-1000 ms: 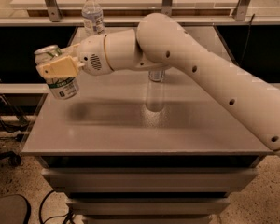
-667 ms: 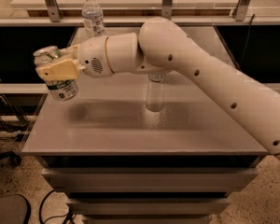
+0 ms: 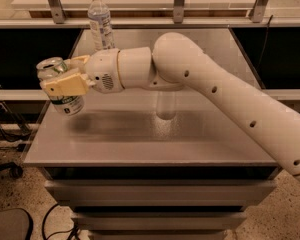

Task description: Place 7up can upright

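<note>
My gripper point(image 3: 65, 76) hangs over the left part of the grey table point(image 3: 140, 139), shut on the 7up can point(image 3: 62, 89). The can is short, with a silver top and a white and green label. It is tilted, top leaning left and back, and its bottom floats a little above the table surface. One tan finger point(image 3: 65, 84) crosses the front of the can; the other sits behind it. The white arm point(image 3: 215, 89) reaches in from the right.
A clear plastic bottle point(image 3: 101, 21) stands upright at the table's back left. A slim pale can point(image 3: 166, 104) stands near the middle, partly hidden behind the arm. A shelf rail runs along the back. The table's left edge lies just under the gripper.
The gripper with the can has stayed nearly in place, perhaps a touch lower. The arm's pose is about the same.
</note>
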`<state>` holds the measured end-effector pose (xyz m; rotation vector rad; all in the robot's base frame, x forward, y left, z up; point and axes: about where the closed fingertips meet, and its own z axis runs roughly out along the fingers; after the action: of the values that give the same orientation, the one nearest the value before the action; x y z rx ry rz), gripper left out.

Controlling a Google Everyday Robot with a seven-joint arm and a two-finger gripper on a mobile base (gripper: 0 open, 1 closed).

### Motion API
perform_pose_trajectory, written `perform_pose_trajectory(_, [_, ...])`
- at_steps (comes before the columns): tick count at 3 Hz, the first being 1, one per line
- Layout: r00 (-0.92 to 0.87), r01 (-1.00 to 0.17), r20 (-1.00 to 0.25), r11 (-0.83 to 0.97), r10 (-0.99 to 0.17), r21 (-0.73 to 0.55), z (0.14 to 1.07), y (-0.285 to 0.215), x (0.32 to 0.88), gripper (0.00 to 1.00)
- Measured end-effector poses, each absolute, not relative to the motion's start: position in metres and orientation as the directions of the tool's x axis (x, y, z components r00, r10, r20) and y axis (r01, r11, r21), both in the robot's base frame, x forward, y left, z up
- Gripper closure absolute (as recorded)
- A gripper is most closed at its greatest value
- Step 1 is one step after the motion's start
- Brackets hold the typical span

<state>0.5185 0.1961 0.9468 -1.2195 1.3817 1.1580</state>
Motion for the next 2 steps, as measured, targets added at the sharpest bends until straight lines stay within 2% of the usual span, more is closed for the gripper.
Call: perform_pose_trajectory(2, [-0.045,-0.999,-0.998,0.013,-0.046,0.044,0.9387,0.1957,0.5081,1.00])
